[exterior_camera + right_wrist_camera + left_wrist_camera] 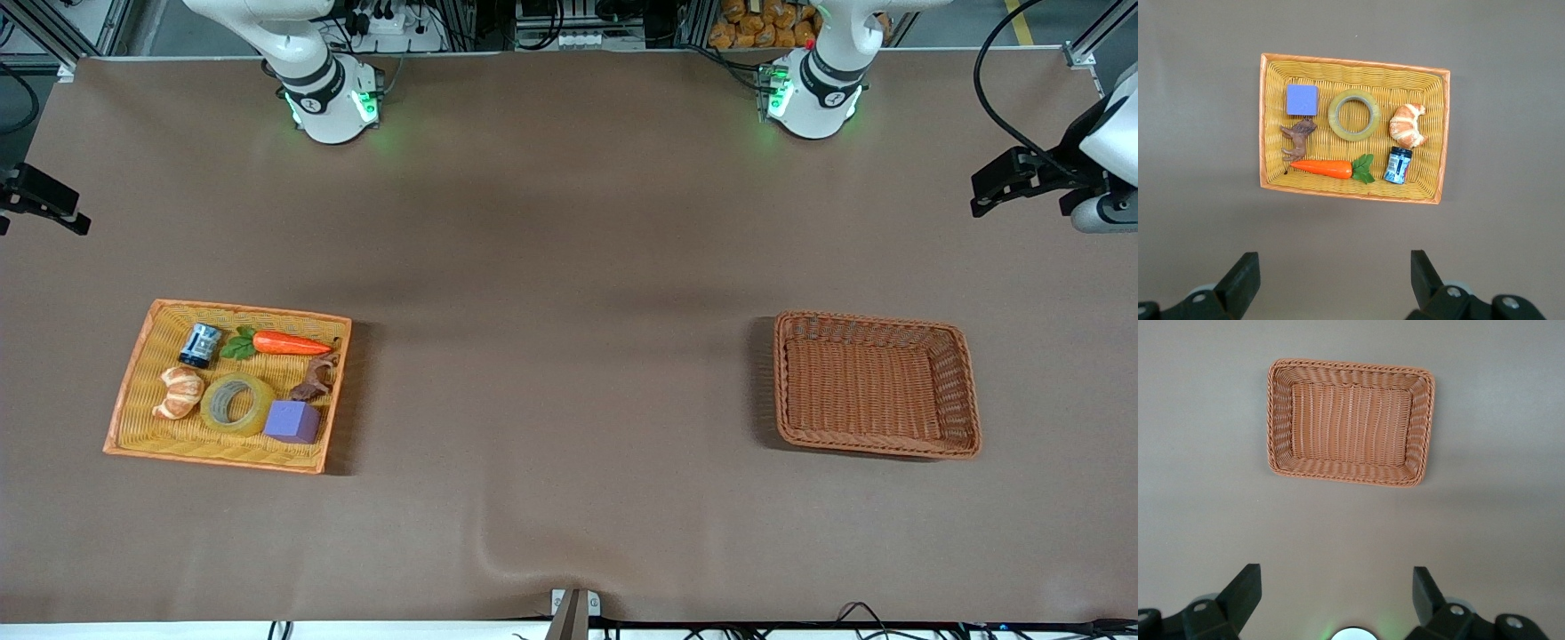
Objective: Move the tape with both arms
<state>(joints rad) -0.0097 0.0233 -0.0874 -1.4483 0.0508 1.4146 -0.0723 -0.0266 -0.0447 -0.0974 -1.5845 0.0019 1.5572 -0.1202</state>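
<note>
The tape, a yellowish translucent ring with a grey core, lies flat in a yellow wicker tray toward the right arm's end of the table. It sits between a croissant and a purple cube. The right wrist view shows the tape in the tray from high above. My right gripper is open and empty, high over bare table beside the tray. My left gripper is open and empty, high over bare table beside an empty brown basket. Both hands show in the front view.
The brown basket stands toward the left arm's end. The tray also holds a carrot, a small blue jar and a brown animal figure. My black grippers jut in at both table ends.
</note>
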